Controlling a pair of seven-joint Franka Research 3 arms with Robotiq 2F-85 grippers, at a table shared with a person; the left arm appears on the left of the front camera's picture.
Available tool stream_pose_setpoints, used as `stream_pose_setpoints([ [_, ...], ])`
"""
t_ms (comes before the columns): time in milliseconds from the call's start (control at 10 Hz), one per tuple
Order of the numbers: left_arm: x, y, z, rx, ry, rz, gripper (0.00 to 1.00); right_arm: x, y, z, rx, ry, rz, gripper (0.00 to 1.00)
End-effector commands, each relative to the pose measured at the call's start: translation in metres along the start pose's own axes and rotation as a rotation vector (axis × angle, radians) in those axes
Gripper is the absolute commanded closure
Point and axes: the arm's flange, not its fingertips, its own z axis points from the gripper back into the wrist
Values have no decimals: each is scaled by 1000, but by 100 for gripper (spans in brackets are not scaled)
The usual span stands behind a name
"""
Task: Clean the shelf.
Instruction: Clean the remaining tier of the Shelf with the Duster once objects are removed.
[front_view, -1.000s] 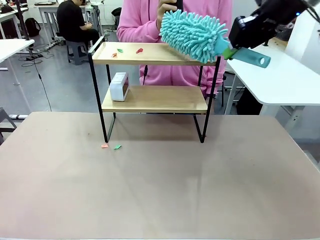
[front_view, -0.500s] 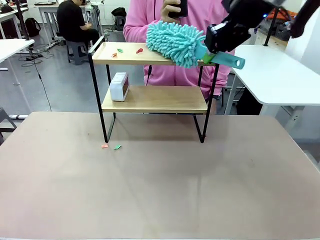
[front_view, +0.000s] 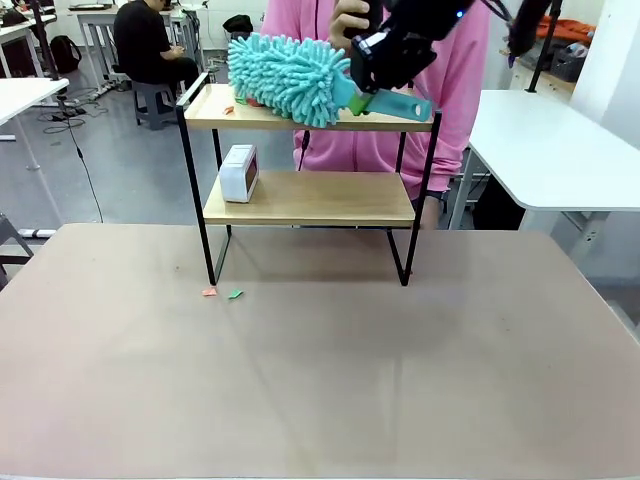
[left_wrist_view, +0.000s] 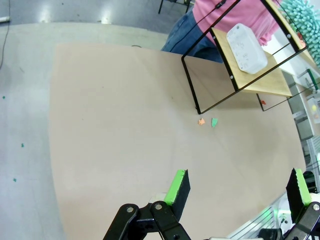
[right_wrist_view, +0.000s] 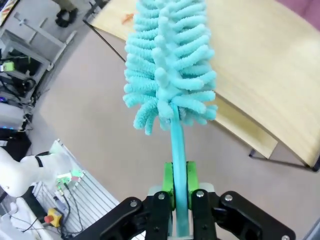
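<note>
shelf (front_view: 330, 200) holds a white box (front_view: 239, 172) below, maybe paper scraps (front_view: 229, 110) above; right claw (right_wrist_view: 180, 181) clamps the duster (front_view: 290, 75).

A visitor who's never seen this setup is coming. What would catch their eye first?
The fluffy turquoise duster, clamped by its handle in the right gripper, sits over the left half of the top board of the shelf. Right behind it stands a person in a bright pink top. Two small coloured scraps lie on the table near the shelf's left foot.
</note>
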Motion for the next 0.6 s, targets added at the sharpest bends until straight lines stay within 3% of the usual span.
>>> stream_pose_setpoints([
  [0, 0, -1, -2, -18, -19, -19, 0, 7, -10, 6, 11, 14, 87, 88],
  [300, 0, -1, -2, -18, -19, -19, 0, -14, -30, 25, 136, 103, 292, 88],
  [500, 0, -1, -2, -18, -19, -19, 0, -32, -46, 44, 318, 153, 352, 88],
])
